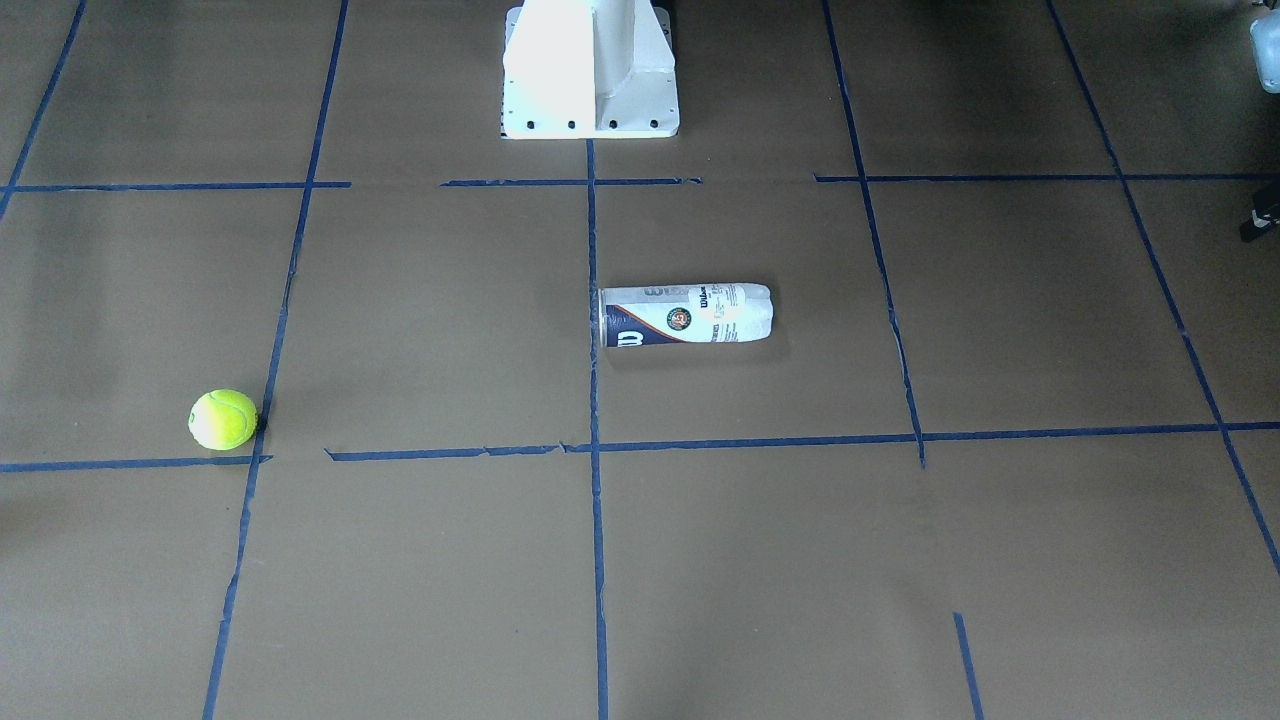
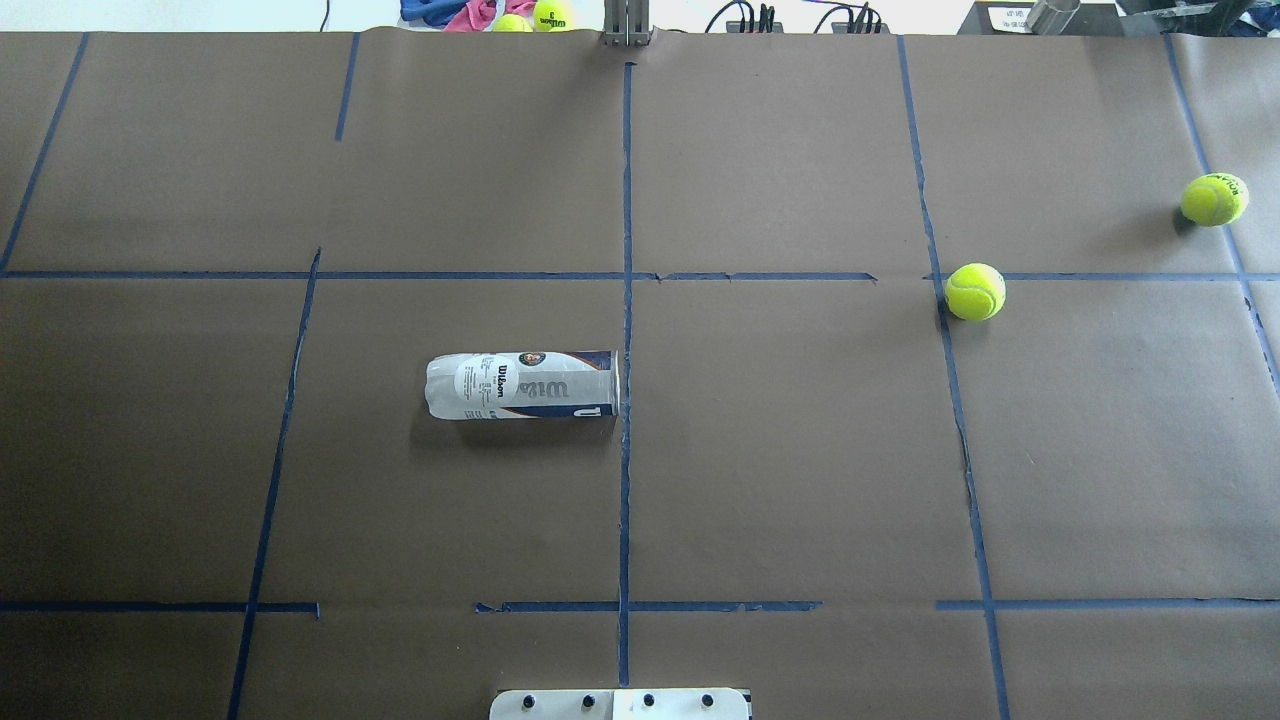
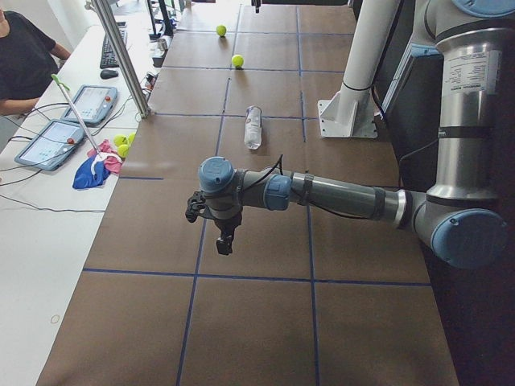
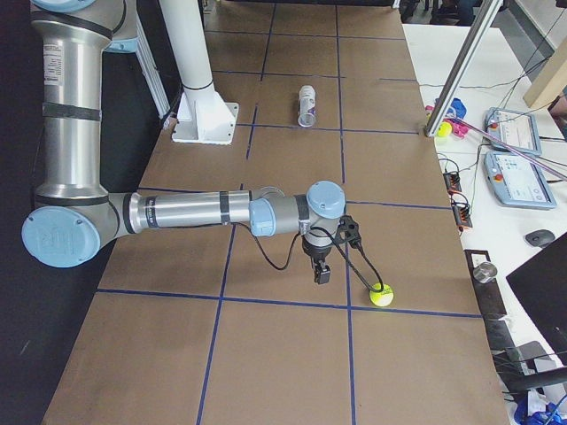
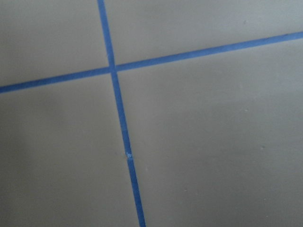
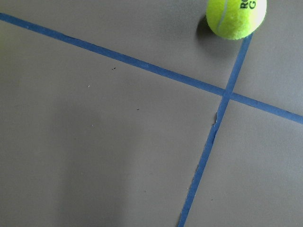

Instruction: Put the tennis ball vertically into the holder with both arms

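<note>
1. Front-facing view: the holder point(image 1: 685, 315) is down flat on its side mid-table, one end just beside the centre tape line point(image 1: 592, 240). The tennis ball point(image 1: 223, 419) sits well apart from it on a tape crossing, with no gripper near either.
2. Overhead: the holder is not upright here either. An outer ball point(image 2: 1213, 199) rests further toward the robot's right end. No arm is in shot.
3. Exterior left: the left gripper point(image 3: 224, 245) hangs over bare table point(image 3: 257, 322), well short of the holder. Its fingers are parted.
4. Exterior right: the right gripper point(image 4: 322, 274) hovers near the outer ball without touching it. Its fingers are parted too.
5. Left wrist: only tape and table surface, with no task object below.
6. Right wrist: the outer ball is at the top edge, resting on a tape line, and no fingers show.

My call is that nothing is done yet. The holder needs gripping and standing up, and a ball needs picking and lowering in from above. I cannot tell which ball is meant.
</note>
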Action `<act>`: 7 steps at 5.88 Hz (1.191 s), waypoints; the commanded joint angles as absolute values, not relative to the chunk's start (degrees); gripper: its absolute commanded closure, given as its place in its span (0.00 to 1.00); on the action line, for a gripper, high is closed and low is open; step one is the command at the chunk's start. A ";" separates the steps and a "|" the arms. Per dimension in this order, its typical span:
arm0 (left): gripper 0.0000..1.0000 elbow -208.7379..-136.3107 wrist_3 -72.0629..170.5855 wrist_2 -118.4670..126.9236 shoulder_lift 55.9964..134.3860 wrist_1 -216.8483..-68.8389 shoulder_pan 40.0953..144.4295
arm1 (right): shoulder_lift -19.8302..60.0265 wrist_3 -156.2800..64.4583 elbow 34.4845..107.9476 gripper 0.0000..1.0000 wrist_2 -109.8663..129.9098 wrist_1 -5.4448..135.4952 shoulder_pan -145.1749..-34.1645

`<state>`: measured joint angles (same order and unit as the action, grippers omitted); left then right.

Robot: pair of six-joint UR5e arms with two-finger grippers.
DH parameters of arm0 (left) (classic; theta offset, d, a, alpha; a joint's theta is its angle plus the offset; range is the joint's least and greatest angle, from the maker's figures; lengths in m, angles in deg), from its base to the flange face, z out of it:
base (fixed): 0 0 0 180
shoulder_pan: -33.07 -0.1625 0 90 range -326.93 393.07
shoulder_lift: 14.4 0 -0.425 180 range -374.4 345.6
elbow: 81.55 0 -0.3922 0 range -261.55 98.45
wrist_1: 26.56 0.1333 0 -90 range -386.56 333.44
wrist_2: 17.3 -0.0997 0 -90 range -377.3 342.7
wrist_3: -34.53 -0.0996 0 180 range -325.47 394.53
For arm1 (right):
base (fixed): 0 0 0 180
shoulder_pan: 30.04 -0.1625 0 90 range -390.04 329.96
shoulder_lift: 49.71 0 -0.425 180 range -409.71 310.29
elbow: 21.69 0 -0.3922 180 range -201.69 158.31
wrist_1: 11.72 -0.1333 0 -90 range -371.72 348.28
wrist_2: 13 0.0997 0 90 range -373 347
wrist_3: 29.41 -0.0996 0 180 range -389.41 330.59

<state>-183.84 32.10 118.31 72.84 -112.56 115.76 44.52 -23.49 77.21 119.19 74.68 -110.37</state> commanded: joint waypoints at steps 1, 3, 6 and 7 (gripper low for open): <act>0.00 -184.04 30.68 118.22 72.35 -112.96 115.77 | 44.42 -23.61 77.10 0.00 119.19 74.67 -110.37; 0.00 -183.68 30.93 118.22 72.08 -113.74 115.77 | 44.42 -23.43 76.92 0.00 119.19 74.68 -110.37; 0.00 -182.98 30.49 118.31 71.91 -113.84 115.77 | 44.60 -23.70 76.75 0.00 119.36 74.76 -110.37; 0.00 -183.15 30.31 118.48 71.38 -113.93 115.77 | 44.51 -23.70 76.75 0.00 119.28 74.76 -110.37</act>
<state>-183.10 30.48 118.37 71.77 -113.86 115.77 44.52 -23.67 76.75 119.35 74.78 -110.37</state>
